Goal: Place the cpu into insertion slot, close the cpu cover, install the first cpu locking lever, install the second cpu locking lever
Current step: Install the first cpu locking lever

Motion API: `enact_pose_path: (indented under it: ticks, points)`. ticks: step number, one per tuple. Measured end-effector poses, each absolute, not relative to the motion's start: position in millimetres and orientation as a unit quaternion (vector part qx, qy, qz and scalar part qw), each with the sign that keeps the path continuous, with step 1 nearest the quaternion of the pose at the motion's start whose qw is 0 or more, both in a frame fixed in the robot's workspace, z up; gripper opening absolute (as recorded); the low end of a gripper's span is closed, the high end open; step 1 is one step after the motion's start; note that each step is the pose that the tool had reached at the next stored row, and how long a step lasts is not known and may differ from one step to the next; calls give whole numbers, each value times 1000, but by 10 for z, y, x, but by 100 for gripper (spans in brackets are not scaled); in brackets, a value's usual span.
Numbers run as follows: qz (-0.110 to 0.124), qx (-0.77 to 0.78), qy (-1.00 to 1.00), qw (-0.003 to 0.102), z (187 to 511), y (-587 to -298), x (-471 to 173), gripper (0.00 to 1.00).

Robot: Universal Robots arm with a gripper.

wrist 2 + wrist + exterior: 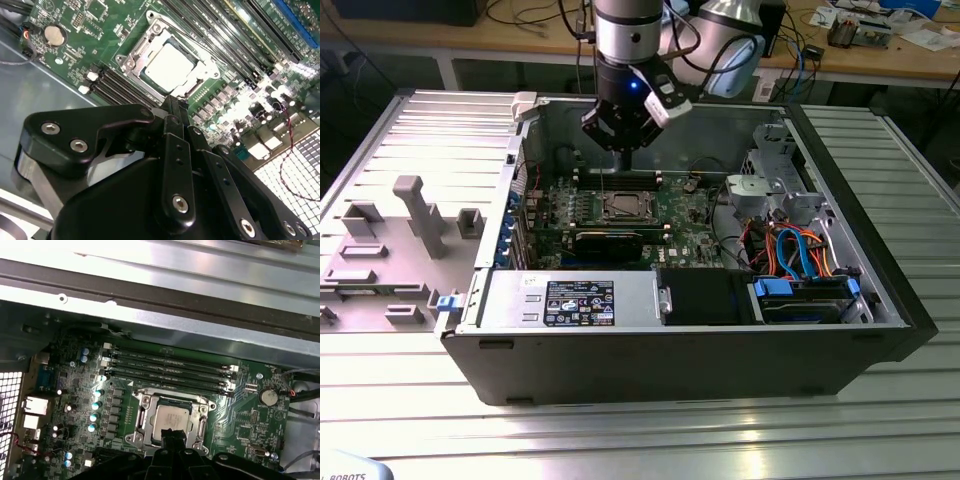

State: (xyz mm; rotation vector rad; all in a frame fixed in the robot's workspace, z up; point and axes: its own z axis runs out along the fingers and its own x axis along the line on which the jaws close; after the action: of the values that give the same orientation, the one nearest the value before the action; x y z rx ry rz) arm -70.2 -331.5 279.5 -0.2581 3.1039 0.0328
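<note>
The gripper (623, 148) hangs over the middle of the open computer case (840, 330). Its fingers (175, 130) are drawn together to a narrow tip with nothing between them. In both wrist views that tip sits just off one edge of the cpu (170, 418), and in the exterior view it appears to be above the board rather than on it.

The cpu lies flat in the insertion slot (144, 400). Its silver top shows through the window of the cpu cover (173, 400), which lies down around it. Whether the locking levers are latched cannot be told.

Long memory slots (170, 371) run close along one side of the slot, and beyond them rises the case wall (175, 322). A row of small capacitors (94, 410) stands near another side.

On the motherboard (692, 215) the parts around the socket are low, leaving open air about the arm. The power supply (578, 300) borders the board's near edge. A drive cage with orange and blue cables (800, 255) crowds the exterior view's right.

The case rests on a slatted metal table (640, 440), with a grey fixture tray (390, 240) at the exterior view's left.
</note>
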Motion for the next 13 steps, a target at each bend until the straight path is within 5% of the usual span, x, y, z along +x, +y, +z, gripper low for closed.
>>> enact_pose_path:
  ticks: [13]
  points:
    - [10, -19, 1000, 14, 2769, -3315, -911, 11]
